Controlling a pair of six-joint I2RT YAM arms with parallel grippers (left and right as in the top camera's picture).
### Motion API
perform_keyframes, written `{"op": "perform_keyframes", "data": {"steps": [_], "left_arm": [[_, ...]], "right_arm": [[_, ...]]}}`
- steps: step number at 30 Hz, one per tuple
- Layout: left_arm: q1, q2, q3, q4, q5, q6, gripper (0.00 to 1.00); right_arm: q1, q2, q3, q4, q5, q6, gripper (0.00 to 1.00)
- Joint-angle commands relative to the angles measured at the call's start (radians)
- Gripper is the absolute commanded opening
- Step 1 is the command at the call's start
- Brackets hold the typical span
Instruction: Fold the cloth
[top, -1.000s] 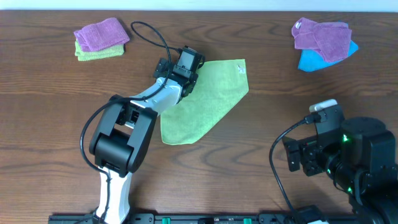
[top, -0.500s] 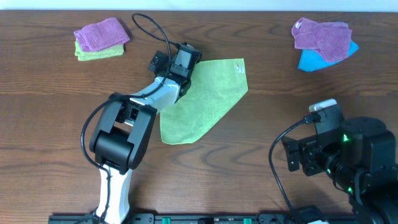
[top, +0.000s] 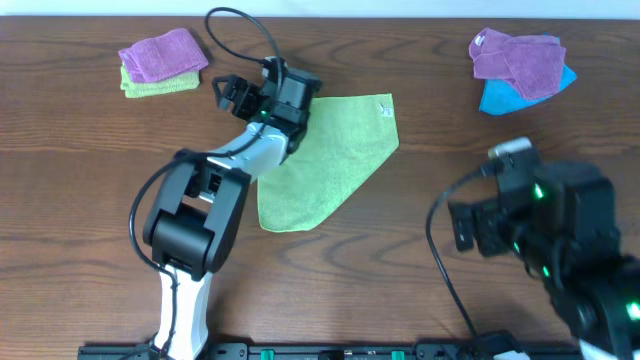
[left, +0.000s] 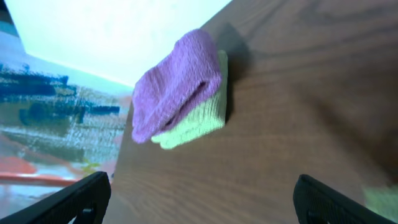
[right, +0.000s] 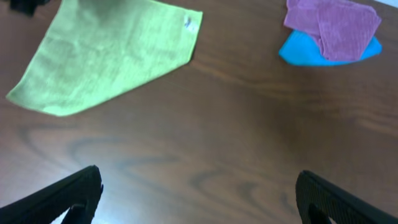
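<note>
The cloth lies flat on the dark wooden surface, spread into a rough four-sided shape that narrows toward its near-left corner. Its small white tag sits at the far-right corner. In the right wrist view the cloth fills the upper left, with the tag at its upper right tip.

The left end effector hangs just beyond the cloth's far-left corner, off the fabric and above bare wood. Its jaws are spread wide with nothing between them. The left arm runs over the cloth's left edge and hides part of it. The left wrist view looks away from the cloth, past both spread fingertips, at the stack beyond.

That stack is a folded purple towel resting on a paler yellow-green towel, well apart from the cloth on its far-left side.

The right end effector is to the cloth's near-right side, well clear of it, held above bare wood. Its jaws also stand wide apart and carry nothing.

Far to the cloth's right, crumpled purple towels lie on top of a blue towel, which shows at the pile's near edge.
</note>
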Motion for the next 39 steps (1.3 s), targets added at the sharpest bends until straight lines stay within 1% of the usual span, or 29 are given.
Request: {"op": "perform_keyframes", "data": {"steps": [1,2,3,5,7,9,12,14,16,18,20,22,24,25,27,28,31,33,35,37,38,39], "left_arm": [[-0.068,-0.175,0.009,-0.116,-0.038,-0.114,0.95],[-0.086,-0.225,0.008,-0.196,0.014,-0.156,0.95],[-0.107,-0.305,0.008,-0.319,0.116,-0.235,0.95],[-0.12,-0.419,0.008,-0.482,0.29,-0.352,0.95],[-0.117,-0.526,0.008,-0.611,0.422,-0.455,0.95],[-0.102,-0.642,0.008,-0.755,0.519,-0.568,0.95],[-0.092,-0.77,0.007,-0.929,0.663,-0.656,0.95],[-0.092,-0.824,-0.006,-0.993,0.729,-0.685,0.95],[-0.092,-0.865,-0.042,-1.025,0.789,-0.698,0.95],[-0.092,-0.899,-0.116,-1.004,0.828,-0.7,0.95],[-0.091,-0.91,-0.197,-0.941,0.855,-0.701,0.95],[-0.086,-0.902,-0.278,-0.843,0.908,-0.694,0.95],[-0.072,-0.867,-0.36,-0.707,1.001,-0.694,0.96],[-0.062,-0.838,-0.386,-0.645,1.043,-0.694,0.99],[-0.044,-0.775,-0.401,-0.57,1.071,-0.695,0.91],[-0.036,-0.735,-0.401,-0.534,1.073,-0.697,0.82],[-0.009,-0.626,-0.399,-0.405,1.098,-0.698,0.66],[0.01,-0.562,-0.398,-0.329,1.11,-0.702,0.63],[0.03,-0.512,-0.397,-0.259,1.112,-0.702,0.51],[0.052,-0.474,-0.397,-0.184,1.111,-0.702,0.36],[0.061,-0.46,-0.397,-0.15,1.111,-0.702,0.29],[0.072,-0.446,-0.397,-0.11,1.108,-0.702,0.26]], "right_arm": [[-0.032,0.049,0.011,0.068,0.018,-0.014,0.99],[-0.042,0.055,0.011,0.105,0.01,-0.022,0.99],[-0.053,0.057,0.014,0.147,-0.01,-0.039,0.99],[-0.072,0.054,0.033,0.185,-0.051,-0.061,0.99],[-0.09,0.041,0.08,0.167,-0.074,-0.066,0.99],[-0.105,0.006,0.156,0.091,-0.076,-0.082,0.99],[-0.108,-0.087,0.215,-0.025,-0.076,-0.092,0.98],[-0.108,-0.158,0.209,-0.088,-0.068,-0.091,0.97],[-0.108,-0.225,0.192,-0.145,-0.069,-0.075,0.97],[-0.108,-0.288,0.158,-0.19,-0.08,-0.026,0.98],[-0.108,-0.34,0.1,-0.201,-0.092,0.026,0.98],[-0.108,-0.387,0.016,-0.187,-0.122,0.062,0.99],[-0.108,-0.415,-0.072,-0.15,-0.129,0.093,0.99],[-0.108,-0.416,-0.113,-0.117,-0.136,0.109,0.99],[-0.108,-0.409,-0.182,-0.04,-0.176,0.111,0.99],[-0.108,-0.404,-0.212,-0.004,-0.188,0.111,0.99],[-0.108,-0.365,-0.297,0.094,-0.199,0.111,0.99],[-0.108,-0.317,-0.323,0.139,-0.2,0.111,0.99],[-0.108,-0.257,-0.323,0.177,-0.2,0.088,0.99],[-0.111,-0.207,-0.323,0.221,-0.2,0.084,0.99],[-0.116,-0.182,-0.324,0.239,-0.2,0.085,0.99],[-0.12,-0.158,-0.324,0.253,-0.2,0.085,0.99]]}}
